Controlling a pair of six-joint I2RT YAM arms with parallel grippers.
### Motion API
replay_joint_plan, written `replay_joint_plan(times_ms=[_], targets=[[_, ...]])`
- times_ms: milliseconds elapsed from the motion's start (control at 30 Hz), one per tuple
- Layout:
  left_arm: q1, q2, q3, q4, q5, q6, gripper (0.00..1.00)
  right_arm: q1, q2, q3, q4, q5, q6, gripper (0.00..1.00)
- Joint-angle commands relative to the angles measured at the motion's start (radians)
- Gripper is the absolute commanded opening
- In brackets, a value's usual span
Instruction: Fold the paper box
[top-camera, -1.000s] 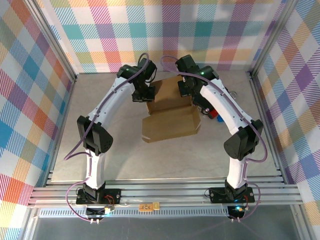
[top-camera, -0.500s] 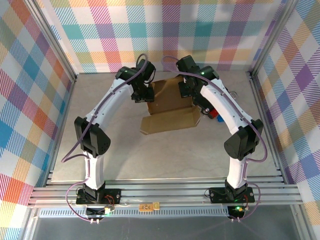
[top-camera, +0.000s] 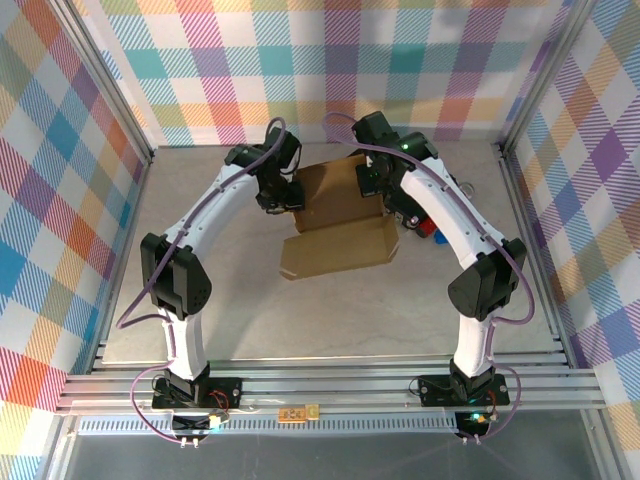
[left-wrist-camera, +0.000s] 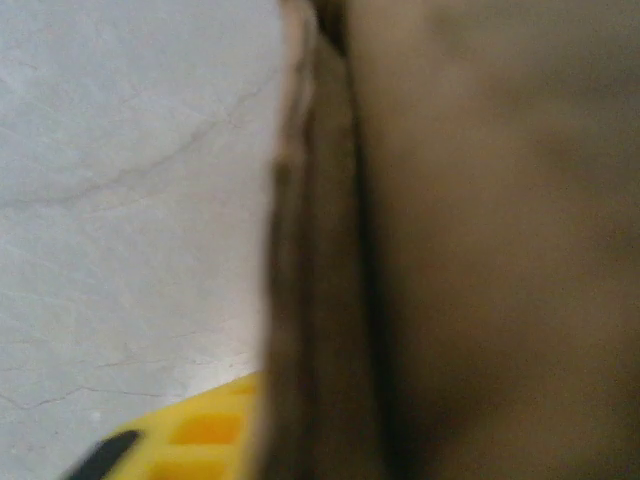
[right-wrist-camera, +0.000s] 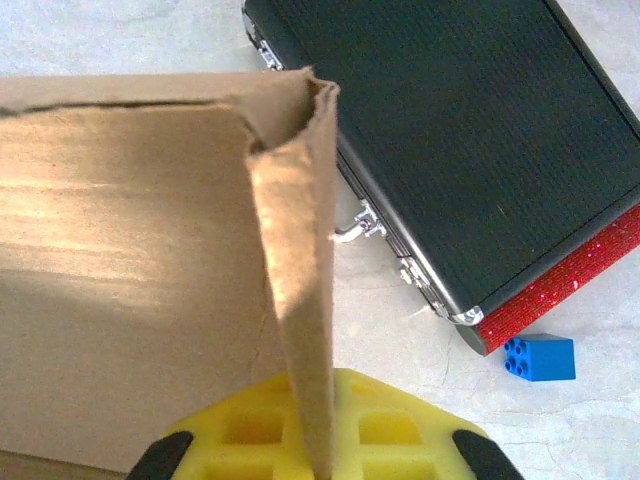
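**Paper box** (top-camera: 340, 248): plain brown cardboard, thin and matte, partly raised from flat. Broad near panel sloping toward the arms, back panel (top-camera: 335, 188) beyond it, one crease between. Held up above the far middle of the worktop (top-camera: 250, 310), between the two wrists. Side wall (right-wrist-camera: 300, 300) upright, folded at the corner, top edge slightly crumpled.

**Step in hand (judged):** raising and holding the side walls; box far from closed.

**Right jaws:** pressed together on that upright wall, yellow pads (right-wrist-camera: 420, 410) on either side.

**Left jaws:** at the box's left edge (left-wrist-camera: 310, 250); view blurred, so cannot tell whether pinching or spread.

**Next move (judged):** right jaws let go of the box, then the left, with the box still open.

**Near the box, on the right:** black hard case (right-wrist-camera: 450, 130) with red glitter edge; blue toy brick (right-wrist-camera: 540, 358).
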Motion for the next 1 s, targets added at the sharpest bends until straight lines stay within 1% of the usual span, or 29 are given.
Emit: replay_joint_plan(times_ms=[0,33,167,333,400,467,500,667,767,833,900,967], targets=[[0.002,-0.046,-0.021,0.006,-0.018,-0.012,0.05,-0.006,-0.008,-0.003,-0.019,0.002,0.001,0.00],[0.002,-0.050,-0.017,0.001,-0.034,-0.019,0.00,-0.006,-0.007,-0.006,-0.019,0.007,-0.001,0.00],[0.001,-0.034,0.047,-0.061,-0.101,-0.045,0.00,-0.005,-0.006,-0.013,-0.030,0.049,-0.015,0.00],[-0.011,-0.005,0.108,-0.116,-0.140,-0.061,0.00,0.004,0.003,-0.004,-0.053,0.109,-0.019,0.00],[-0.014,-0.004,0.122,-0.117,-0.135,-0.068,0.00,0.005,0.004,-0.005,-0.056,0.091,-0.014,0.00],[-0.014,0.002,0.146,-0.127,-0.134,-0.071,0.00,0.005,-0.004,-0.013,-0.044,0.039,-0.018,0.00],[-0.015,0.007,0.155,-0.133,-0.134,-0.070,0.00,0.005,-0.007,-0.011,-0.044,0.023,-0.015,0.02],[-0.011,0.021,0.185,-0.154,-0.122,-0.068,0.00,0.003,-0.025,-0.021,-0.042,-0.034,-0.007,0.25],[-0.011,0.023,0.189,-0.157,-0.120,-0.068,0.00,0.003,-0.036,-0.040,-0.036,-0.056,-0.004,0.35],[-0.010,0.023,0.189,-0.157,-0.115,-0.068,0.00,0.002,-0.044,-0.061,-0.023,-0.074,0.006,0.35],[-0.010,0.025,0.191,-0.154,-0.108,-0.068,0.00,-0.004,-0.049,-0.091,-0.003,-0.084,0.020,0.30],[-0.010,0.027,0.197,-0.157,-0.101,-0.066,0.00,-0.011,-0.048,-0.099,0.014,-0.082,0.022,0.29]])
